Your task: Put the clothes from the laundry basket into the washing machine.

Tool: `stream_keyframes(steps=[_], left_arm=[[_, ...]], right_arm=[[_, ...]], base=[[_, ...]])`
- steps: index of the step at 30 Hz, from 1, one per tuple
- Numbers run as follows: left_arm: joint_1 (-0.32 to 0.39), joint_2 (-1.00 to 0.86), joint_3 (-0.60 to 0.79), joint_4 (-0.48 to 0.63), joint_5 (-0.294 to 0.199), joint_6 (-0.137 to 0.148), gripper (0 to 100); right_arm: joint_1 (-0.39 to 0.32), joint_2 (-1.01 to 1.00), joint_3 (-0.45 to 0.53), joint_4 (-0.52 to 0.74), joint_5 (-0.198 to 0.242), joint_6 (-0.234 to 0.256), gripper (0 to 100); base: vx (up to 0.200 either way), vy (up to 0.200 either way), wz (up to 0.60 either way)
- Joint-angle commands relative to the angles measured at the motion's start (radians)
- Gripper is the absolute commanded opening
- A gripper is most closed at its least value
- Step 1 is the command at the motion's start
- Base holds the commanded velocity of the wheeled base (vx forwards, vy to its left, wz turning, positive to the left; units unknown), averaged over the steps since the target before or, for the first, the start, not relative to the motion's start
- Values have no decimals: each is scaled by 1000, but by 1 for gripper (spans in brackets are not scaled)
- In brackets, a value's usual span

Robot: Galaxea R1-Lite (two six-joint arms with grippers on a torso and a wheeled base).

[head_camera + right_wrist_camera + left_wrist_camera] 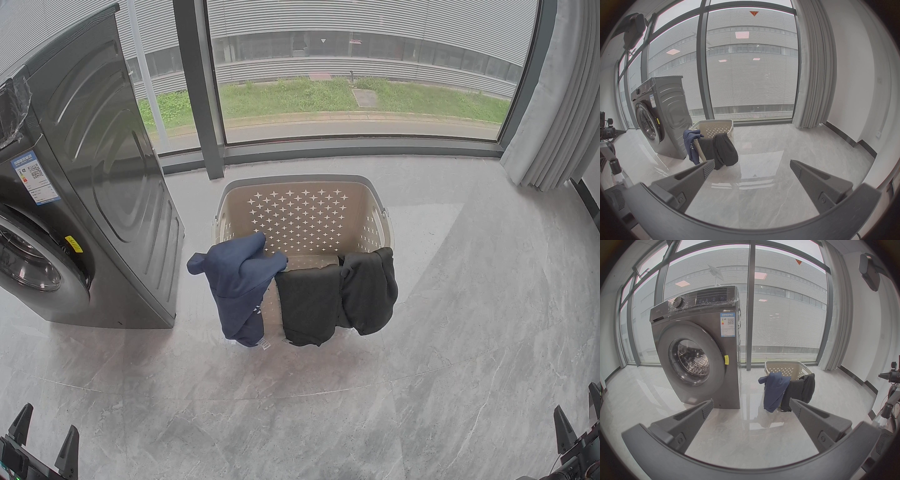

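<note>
A beige laundry basket (306,206) stands on the floor before the window. Over its near rim hang a navy garment (240,284) on the left and a black garment (337,297) on the right. The grey washing machine (87,187) stands left of the basket, its round door (690,360) shut. My left gripper (45,434) is low at the near left, open and empty, well short of the basket. My right gripper (578,412) is at the near right edge, open and empty too. In the wrist views the basket (787,368) (712,128) lies far beyond the open fingers.
Polished grey floor (375,400) spreads between me and the basket. A tall window (362,69) with a dark frame post (200,87) runs behind it. A grey curtain (556,106) hangs at the far right. In each wrist view my other arm is off to one side.
</note>
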Motion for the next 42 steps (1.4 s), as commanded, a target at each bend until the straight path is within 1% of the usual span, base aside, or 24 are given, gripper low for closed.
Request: stream_keyframes(steps=[1, 13, 31, 40, 42], left_arm=[[-1, -13, 16, 0, 1, -1, 100], [1, -13, 16, 0, 1, -1, 100], [-1, -13, 16, 0, 3, -1, 100], [-1, -13, 16, 0, 3, -1, 100], [1, -13, 16, 0, 3, -1, 100]], right_arm=[[1, -17, 18, -1, 0, 0, 100], [0, -17, 18, -1, 1, 0, 100], [0, -17, 18, -1, 1, -1, 100], [0, -17, 18, -1, 0, -1, 100], [0, -17, 18, -1, 1, 0, 100]], base=[[200, 0, 0], [200, 0, 0], [0, 0, 0], [200, 0, 0], [0, 0, 0]])
